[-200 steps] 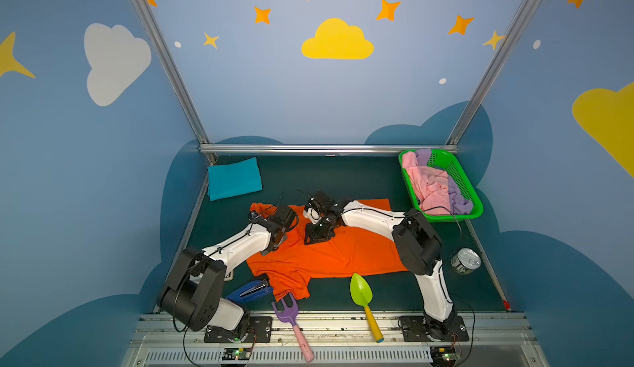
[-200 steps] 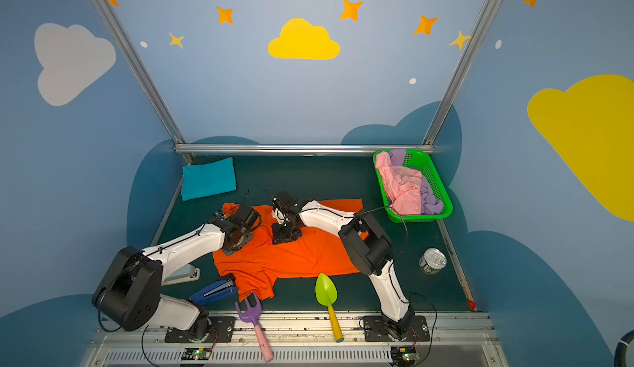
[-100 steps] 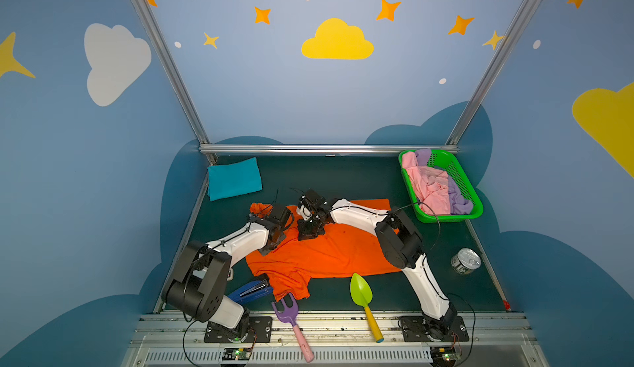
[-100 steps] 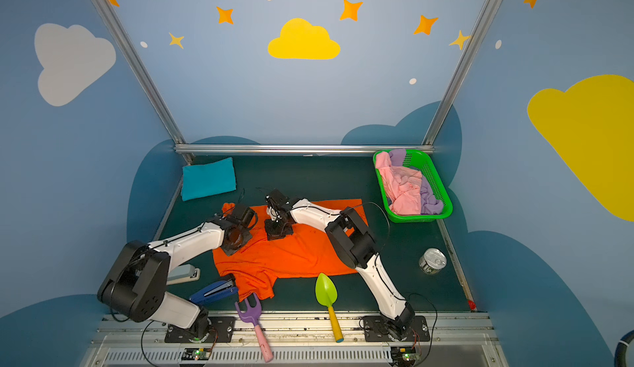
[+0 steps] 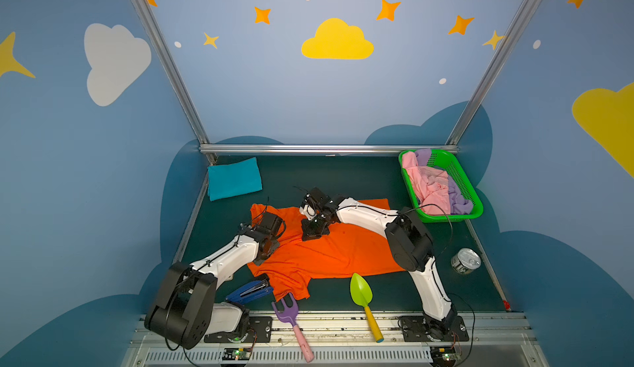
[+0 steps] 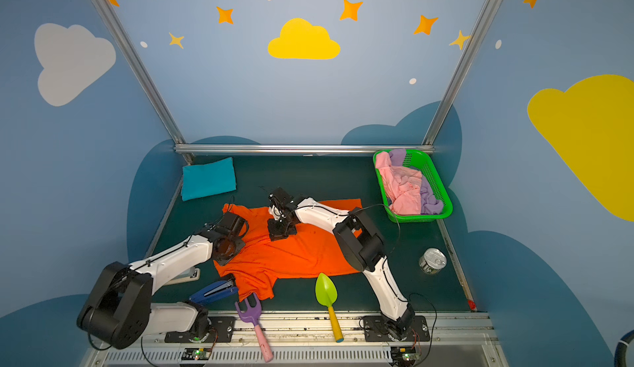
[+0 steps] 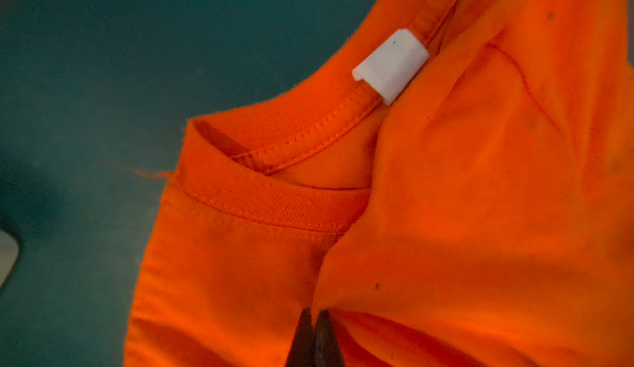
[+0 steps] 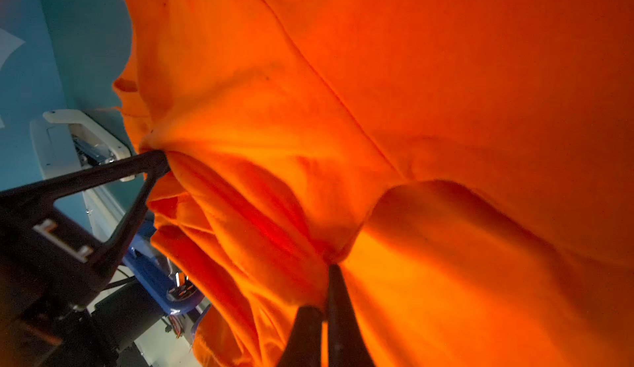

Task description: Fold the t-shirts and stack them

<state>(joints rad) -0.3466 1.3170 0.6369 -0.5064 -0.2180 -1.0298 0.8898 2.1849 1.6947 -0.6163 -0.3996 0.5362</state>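
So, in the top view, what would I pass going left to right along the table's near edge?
In a top view: blue stapler → purple rake → green scoop → tin can.

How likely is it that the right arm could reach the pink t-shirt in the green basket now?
Probably not yet: the right gripper has its jaws shut on the orange t-shirt, though the pink t-shirt lies uncovered in the basket.

No text can be read; the white neck label (image 7: 391, 65) on the orange t-shirt (image 7: 480, 211) looks blank.
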